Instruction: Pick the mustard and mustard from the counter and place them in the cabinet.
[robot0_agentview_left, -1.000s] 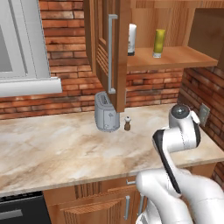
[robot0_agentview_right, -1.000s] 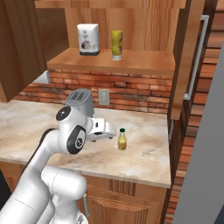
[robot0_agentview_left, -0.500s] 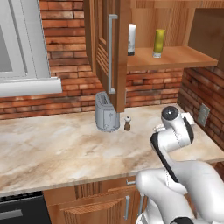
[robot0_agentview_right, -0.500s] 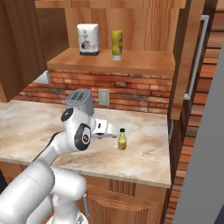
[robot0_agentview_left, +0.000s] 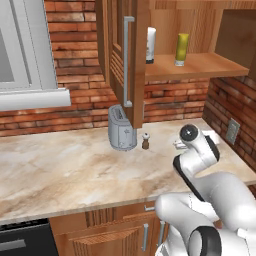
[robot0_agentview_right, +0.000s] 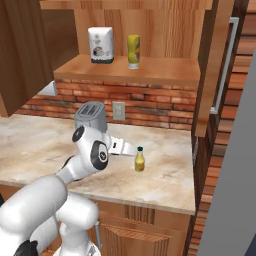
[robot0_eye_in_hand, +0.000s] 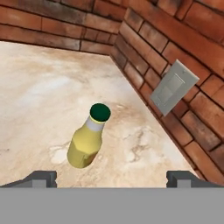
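Gripper (robot0_eye_in_hand: 112, 177) wide open, holding nothing, aimed at the slim mustard (robot0_eye_in_hand: 89, 141) standing upright on the counter (robot0_eye_in_hand: 39, 96) near the brick corner and wall socket (robot0_eye_in_hand: 173, 88); other mustard (robot0_agentview_right: 133, 51) already up on the cabinet (robot0_agentview_right: 125, 69) shelf beside the white bag (robot0_agentview_right: 100, 45). Best to centre the body between the fingers, slightly left of middle now. Better to close low on the wide part, not the tapered neck, then lift straight up to avoid tipping.

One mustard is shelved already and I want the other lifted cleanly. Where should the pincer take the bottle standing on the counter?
Grip the mustard bottle around its wide yellow body, below the tapered neck and dark green cap. It stands upright on the counter, apart from the brick wall, so a level approach from the front should suit. The pincer is open and faces it.
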